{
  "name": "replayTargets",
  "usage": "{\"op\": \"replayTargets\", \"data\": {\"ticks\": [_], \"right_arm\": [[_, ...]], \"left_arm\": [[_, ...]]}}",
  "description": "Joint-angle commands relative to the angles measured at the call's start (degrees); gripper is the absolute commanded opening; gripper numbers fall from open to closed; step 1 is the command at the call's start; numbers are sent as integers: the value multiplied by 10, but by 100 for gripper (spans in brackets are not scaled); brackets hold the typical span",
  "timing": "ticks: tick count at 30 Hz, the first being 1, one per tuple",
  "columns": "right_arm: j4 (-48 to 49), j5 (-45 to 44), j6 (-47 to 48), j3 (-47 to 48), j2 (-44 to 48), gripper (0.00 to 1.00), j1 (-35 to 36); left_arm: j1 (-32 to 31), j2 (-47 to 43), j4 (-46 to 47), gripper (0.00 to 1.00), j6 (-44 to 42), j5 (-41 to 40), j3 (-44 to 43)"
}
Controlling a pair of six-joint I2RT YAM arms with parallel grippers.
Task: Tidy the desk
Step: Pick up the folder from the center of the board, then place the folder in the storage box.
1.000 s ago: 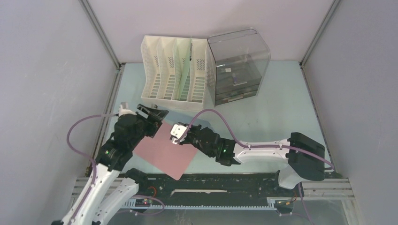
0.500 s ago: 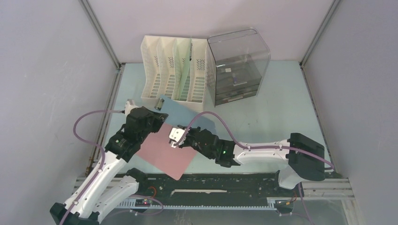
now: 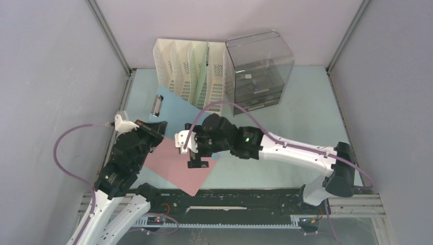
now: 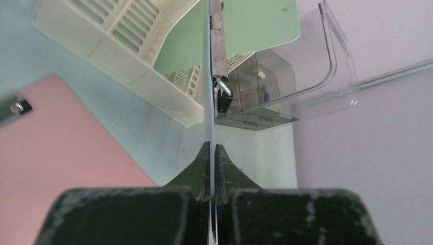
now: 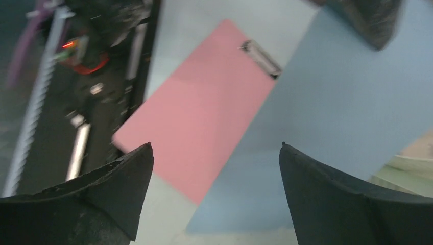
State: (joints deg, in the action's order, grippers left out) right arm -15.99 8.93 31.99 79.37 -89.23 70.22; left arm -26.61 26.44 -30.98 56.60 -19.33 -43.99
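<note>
My left gripper [image 3: 157,127] is shut on the edge of a blue clipboard [image 3: 176,109] and holds it tilted above the desk [image 3: 296,117], its metal clip [image 3: 157,104] toward the back left. In the left wrist view the blue clipboard [image 4: 209,76] shows edge-on between the closed fingers. A pink clipboard [image 3: 176,166] lies flat under it near the front edge. My right gripper [image 3: 191,153] hovers open above both boards, with nothing between its fingers [image 5: 215,148]; the pink clipboard [image 5: 204,112] and blue clipboard [image 5: 347,102] lie below it.
A cream file organizer [image 3: 176,76] stands at the back with a green clipboard [image 3: 199,71] in one slot. Beside it to the right sits a clear grey drawer box [image 3: 260,71]. Grey walls and aluminium rails close in both sides.
The left gripper shut on the blue clipboard and swung its clip end up toward the back left. The right gripper opened, let go of the board and rose.
</note>
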Motion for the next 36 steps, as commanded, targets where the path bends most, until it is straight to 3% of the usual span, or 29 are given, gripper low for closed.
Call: {"op": "replayTargets", "data": {"ticks": [1, 7, 11, 16, 29, 36], "right_arm": [[-280, 280, 38, 72, 46, 100, -43], [-401, 395, 112, 58, 146, 100, -115], [-406, 439, 156, 10, 209, 100, -212], [-395, 446, 158, -12, 213, 100, -298], [-392, 432, 169, -28, 200, 100, -339], [-393, 427, 171, -30, 197, 100, -345]], "left_arm": [[1, 18, 35, 0, -154, -16, -62], [1, 57, 43, 0, -288, 9, -137], [1, 90, 44, 0, -352, 33, -181], [1, 127, 50, 0, -404, 35, -225], [2, 238, 104, 0, -509, -5, -318], [3, 281, 198, 0, -544, -41, -325]]}}
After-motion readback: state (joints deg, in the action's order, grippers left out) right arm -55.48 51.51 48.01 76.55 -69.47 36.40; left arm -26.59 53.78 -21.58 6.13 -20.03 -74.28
